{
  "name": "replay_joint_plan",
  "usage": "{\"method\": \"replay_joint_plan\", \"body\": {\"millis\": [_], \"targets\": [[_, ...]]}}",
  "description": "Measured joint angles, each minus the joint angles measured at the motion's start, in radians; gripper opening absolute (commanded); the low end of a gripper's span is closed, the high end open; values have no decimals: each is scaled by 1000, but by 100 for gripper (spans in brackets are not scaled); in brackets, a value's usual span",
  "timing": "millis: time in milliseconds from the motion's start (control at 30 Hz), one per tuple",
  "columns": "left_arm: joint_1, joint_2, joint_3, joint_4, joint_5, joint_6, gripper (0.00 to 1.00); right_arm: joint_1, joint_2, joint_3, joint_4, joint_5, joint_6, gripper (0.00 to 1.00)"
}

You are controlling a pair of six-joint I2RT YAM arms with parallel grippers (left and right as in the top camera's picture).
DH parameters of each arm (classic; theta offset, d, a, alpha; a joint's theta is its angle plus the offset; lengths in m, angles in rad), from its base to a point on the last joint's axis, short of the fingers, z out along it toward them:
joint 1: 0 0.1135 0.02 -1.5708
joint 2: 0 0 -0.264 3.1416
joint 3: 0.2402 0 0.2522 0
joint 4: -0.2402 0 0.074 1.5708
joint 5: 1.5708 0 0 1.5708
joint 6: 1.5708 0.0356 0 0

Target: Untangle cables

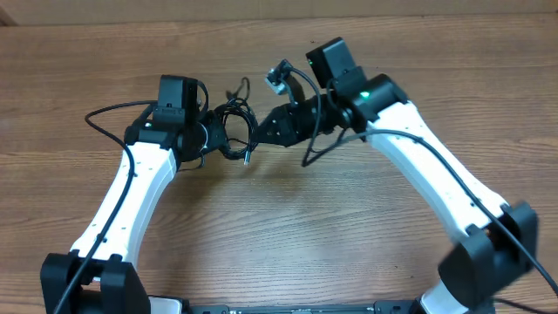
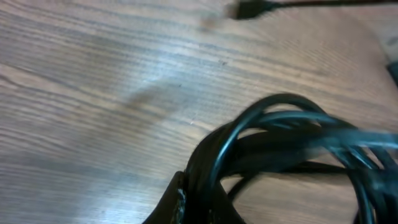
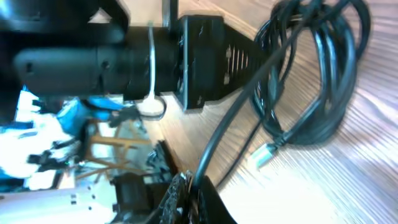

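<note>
Mid-frame, left gripper (image 1: 209, 139) and right gripper (image 1: 258, 134) clamp the tangled black cable bundle (image 1: 232, 129). Pulling apart could cinch knots.

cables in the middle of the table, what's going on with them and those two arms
Two robot arms are working on a tangled black cable bundle in the middle of the wooden table. The left claw grips the bundle from one side. The right claw is closed on a single strand from the other side. The coils are looped together and not yet separated, with one plug sticking out free.
</note>
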Motion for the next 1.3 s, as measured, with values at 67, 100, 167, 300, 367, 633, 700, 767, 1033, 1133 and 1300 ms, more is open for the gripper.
{"method": "replay_joint_plan", "body": {"millis": [67, 100, 167, 300, 367, 633, 700, 767, 1033, 1133, 1300], "targets": [[0, 3, 0, 14, -12, -20, 4, 0, -28, 0, -60, 25, -10, 4], [3, 5, 0, 21, -18, -35, 4, 0, -38, 0, -87, 40, -13, 4], [8, 8, 0, 24, -24, -68, 4, 0, -51, 0, -155, 76, -19, 4], [26, 10, 0, 33, -24, -121, 4, 0, -51, 0, -234, 157, -22, 4], [32, 10, 0, 51, -11, -122, 4, 0, -51, 0, -227, 202, -21, 13], [40, 10, 0, 58, 112, 116, 4, -6, -51, -1, -33, 387, -15, 45], [40, 10, 0, 34, 137, 193, 4, -6, -51, -1, 32, 438, -18, 45], [40, 10, 0, 7, 154, 254, 4, -6, -51, -1, 99, 488, -19, 44], [40, 10, 0, -1, 177, 345, 4, 37, -38, -1, 155, 608, -20, 43], [40, 10, 0, -1, 178, 354, 4, 83, -10, -1, 180, 623, -21, 37], [38, 10, 0, -2, 178, 365, 4, 146, 42, -2, 198, 679, -23, 32]]}}
